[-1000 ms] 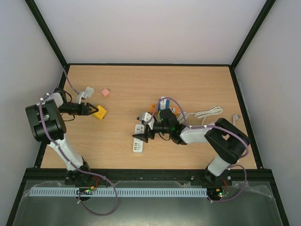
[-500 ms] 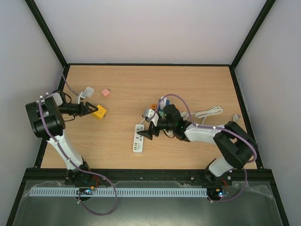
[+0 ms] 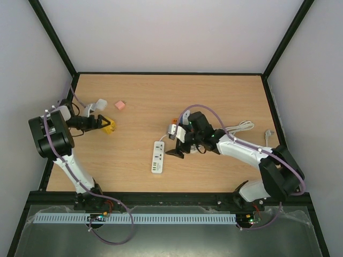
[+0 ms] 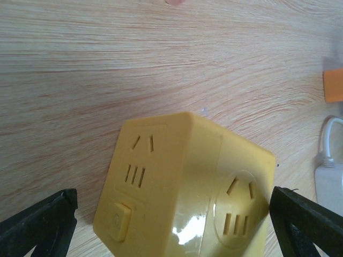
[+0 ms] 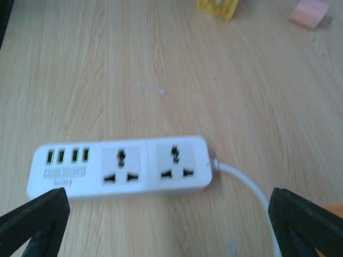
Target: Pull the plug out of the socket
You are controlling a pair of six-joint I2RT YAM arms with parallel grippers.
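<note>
Left claw point(image 4: 171, 195): spread wide, nothing clenched. A yellow socket cube is bracketed between its two fingers, but contact cannot be confirmed.
Yellow socket cube point(image 4: 182, 176): set on the desk point(image 3: 214, 91) at the far left. Every face that shows is empty, with no plug seated. It is judged light, hard and glossy, so likely to slip under a pinch.
Pink block point(image 3: 120, 105): left lying beyond the cube, apart from both arms.
Power strip point(image 5: 120, 166): laid flat near the middle of the desk, just left of the right claw. Two outlets and a row of small ports are seen, and all are empty.
Plug: not found in any socket in view, and its place cannot be told. Either it is already out or it is hidden.
Handling: a plug is judged light, stiff and smooth, held mainly by the friction of its pins. It is best taken across the flat sides of its body, never by the lead. The strip is judged light enough to be dragged along unless it is pinned down.
Right claw point(image 5: 169, 195): opened wide and released, nothing gripped. It is held just above the desk to the right of the strip, touching nothing that can be seen.
White lead point(image 5: 244, 182): run off the far end of the strip. It is soft and slack, and a loose coil is seen further right in the top view.
</note>
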